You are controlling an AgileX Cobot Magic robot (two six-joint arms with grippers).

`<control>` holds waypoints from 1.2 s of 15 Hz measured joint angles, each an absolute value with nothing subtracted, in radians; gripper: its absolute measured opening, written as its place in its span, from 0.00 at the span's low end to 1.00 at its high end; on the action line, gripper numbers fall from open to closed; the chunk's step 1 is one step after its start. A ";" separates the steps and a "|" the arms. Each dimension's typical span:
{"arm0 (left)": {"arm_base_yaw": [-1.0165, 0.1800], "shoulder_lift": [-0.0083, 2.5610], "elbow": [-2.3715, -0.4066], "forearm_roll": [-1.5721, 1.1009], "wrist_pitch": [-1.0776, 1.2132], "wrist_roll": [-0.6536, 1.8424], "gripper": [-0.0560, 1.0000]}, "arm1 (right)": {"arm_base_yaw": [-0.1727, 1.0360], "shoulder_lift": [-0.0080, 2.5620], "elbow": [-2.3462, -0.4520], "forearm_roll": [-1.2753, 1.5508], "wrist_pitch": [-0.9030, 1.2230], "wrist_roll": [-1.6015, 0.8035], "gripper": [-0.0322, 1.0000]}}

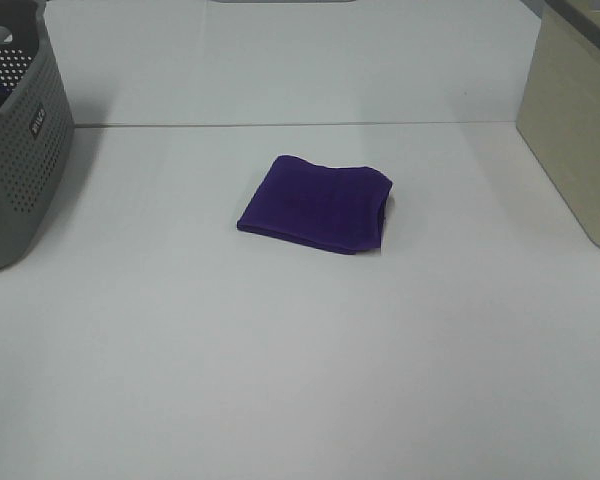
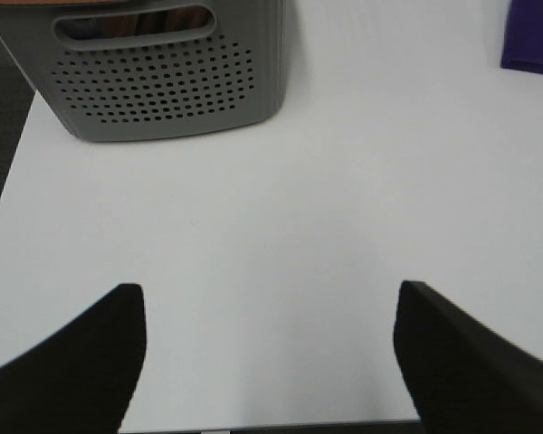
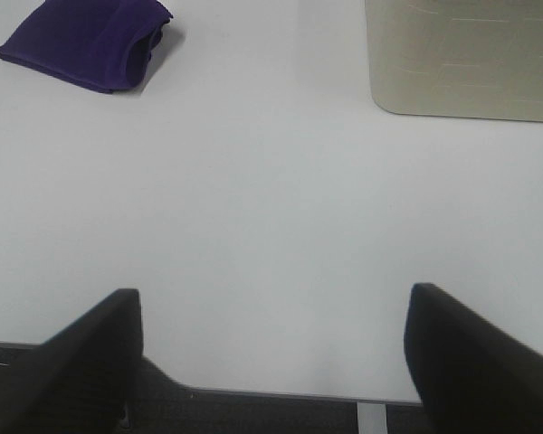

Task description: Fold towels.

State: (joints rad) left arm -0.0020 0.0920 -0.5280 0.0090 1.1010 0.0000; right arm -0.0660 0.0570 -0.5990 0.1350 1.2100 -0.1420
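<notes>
The deep purple towel (image 1: 317,203) lies folded into a small flat packet near the middle of the white table. It also shows in the right wrist view (image 3: 86,39), and a corner of it shows in the left wrist view (image 2: 532,41). My left gripper (image 2: 270,357) is open and empty, high over the table's near left edge, far from the towel. My right gripper (image 3: 273,357) is open and empty over the table's near right edge, also far from the towel. Neither arm shows in the exterior high view.
A grey perforated basket (image 1: 10,150) stands at the left edge of the table, also in the left wrist view (image 2: 163,77). A beige bin (image 1: 578,130) stands at the right, also in the right wrist view (image 3: 462,59). The white table (image 1: 300,360) spreads around the towel.
</notes>
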 joint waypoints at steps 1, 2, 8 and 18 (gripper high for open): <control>-0.002 0.048 -0.520 0.007 1.098 0.000 0.72 | -0.066 0.027 -0.578 0.133 1.208 -0.142 0.82; -0.002 0.026 -0.519 0.006 1.095 0.000 0.72 | -0.066 0.013 -0.566 0.133 1.207 -0.142 0.84; -0.002 -0.005 -0.515 0.000 1.091 0.000 0.72 | -0.066 -0.004 -0.468 0.127 1.110 -0.142 0.88; 0.076 -0.005 -0.515 -0.010 1.080 -0.007 0.72 | -0.066 -0.004 -0.457 0.134 1.105 -0.142 0.88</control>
State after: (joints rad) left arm 0.0760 -0.0050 -0.5150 -0.0100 1.0800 -0.0070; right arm -0.0660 -0.0040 -0.4570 0.1340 1.1050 -0.1420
